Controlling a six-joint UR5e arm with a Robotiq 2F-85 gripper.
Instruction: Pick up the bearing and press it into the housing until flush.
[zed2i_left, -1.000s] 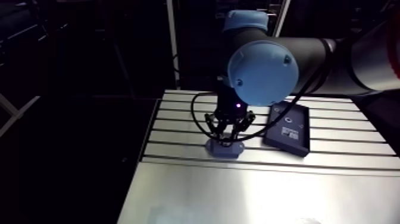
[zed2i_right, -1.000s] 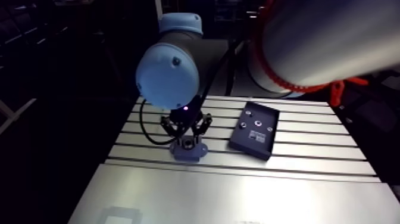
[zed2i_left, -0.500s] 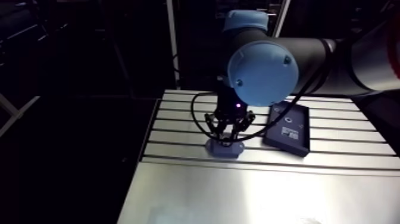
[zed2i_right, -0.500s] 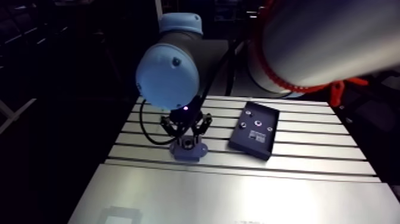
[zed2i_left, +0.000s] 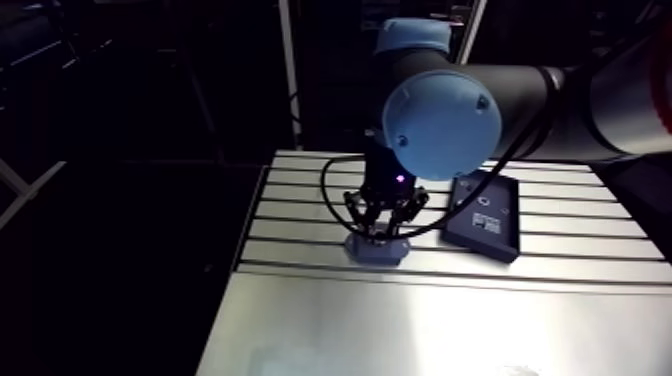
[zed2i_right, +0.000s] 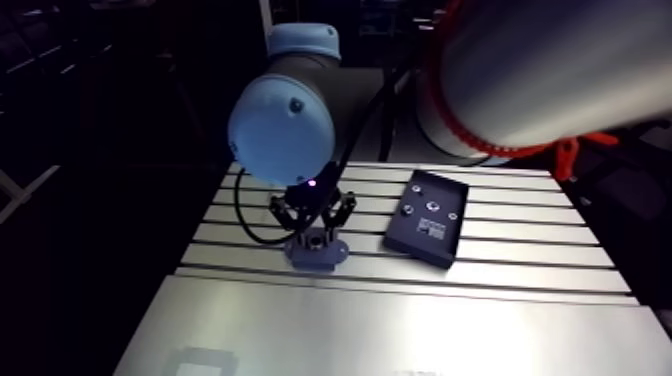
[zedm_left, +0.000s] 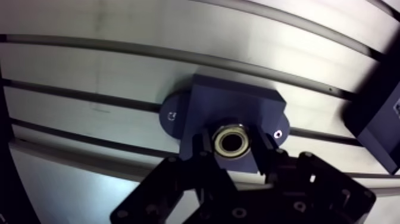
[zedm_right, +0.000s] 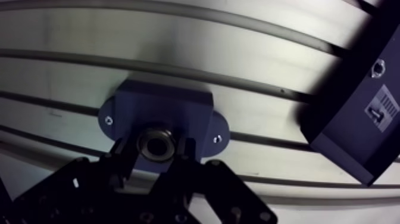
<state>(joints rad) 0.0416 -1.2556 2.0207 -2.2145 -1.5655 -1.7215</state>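
In the wrist view a steel ring bearing (zedm_left: 231, 138) sits between the two fingertips of my gripper (zedm_left: 232, 143), which is shut on it. Directly under it lies the dark blue housing (zedm_left: 238, 104), a block with rounded ears and screw holes on each side. The bearing rests at the housing's bore; I cannot tell how deep it is seated. In the arm view the gripper (zed2i_left: 378, 232) stands upright on the housing (zed2i_left: 377, 250) near the front of the slotted table.
A dark rectangular tray (zed2i_left: 484, 215) with a label and small fittings lies on the table to the right of the housing, also visible beside the gripper as the tray (zedm_right: 363, 113). The slotted table (zed2i_left: 300, 215) meets a smooth metal plate (zed2i_left: 430, 325) in front.
The gripper has sunk very slightly onto the housing; otherwise nothing has visibly moved.
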